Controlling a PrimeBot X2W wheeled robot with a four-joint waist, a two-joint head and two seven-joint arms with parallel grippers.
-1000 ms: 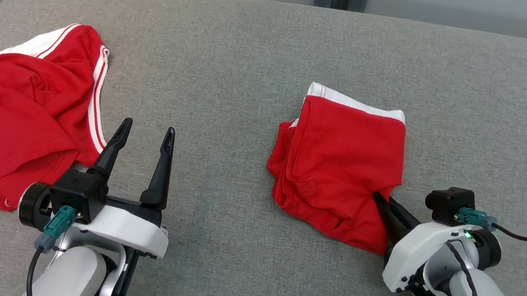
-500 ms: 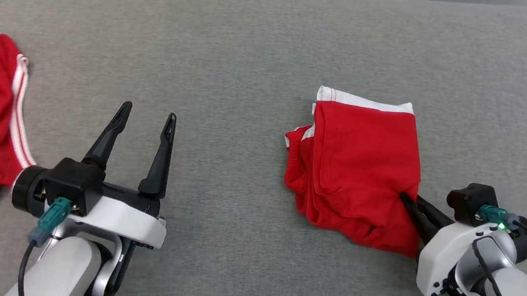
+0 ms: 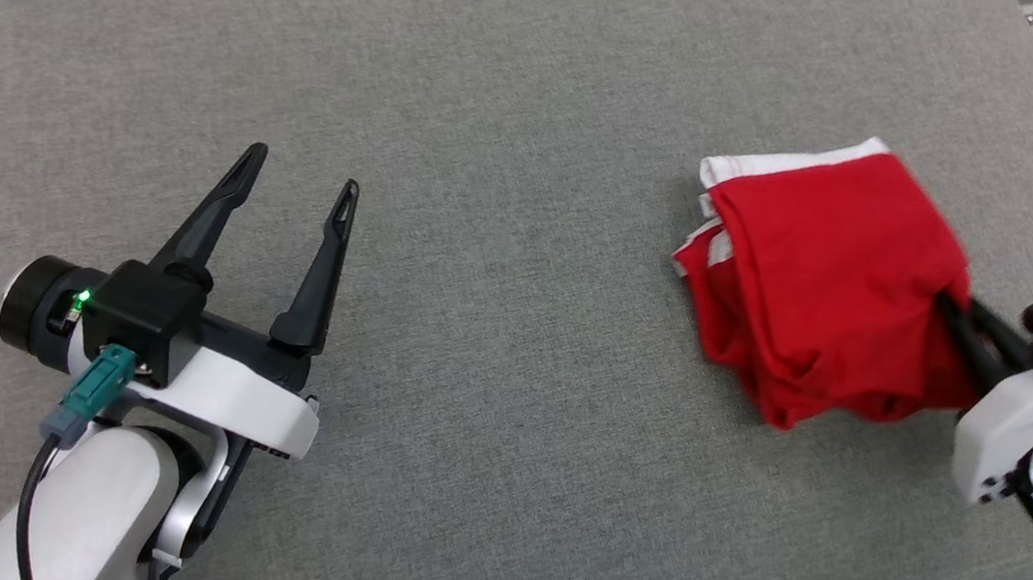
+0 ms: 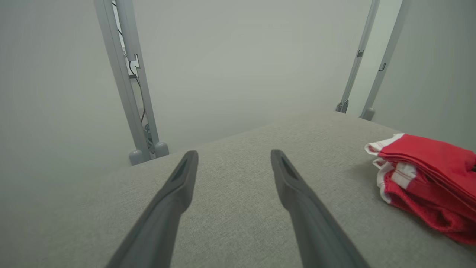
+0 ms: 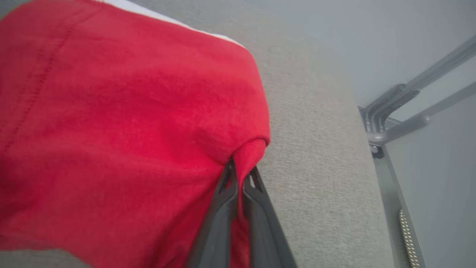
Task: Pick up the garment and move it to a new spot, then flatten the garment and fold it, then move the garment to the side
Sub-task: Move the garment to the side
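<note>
Our right gripper [image 3: 948, 305] has its fingers clamped together on a corner of the folded red garment [image 3: 830, 267] | garment rests near the right edge of the grey padded top [image 3: 523, 232] | our left gripper [image 3: 302, 170] has its fingers apart over bare fabric, well apart from the garment | grey frame legs [image 5: 420, 120] stand beyond that edge

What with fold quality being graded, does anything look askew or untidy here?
The folded red garment looks untidy: its layers splay unevenly along the left edge, white trim poking out, and the corner pinched in the right gripper's shut jaws is bunched. Nothing else on the grey padded surface stands out.
</note>
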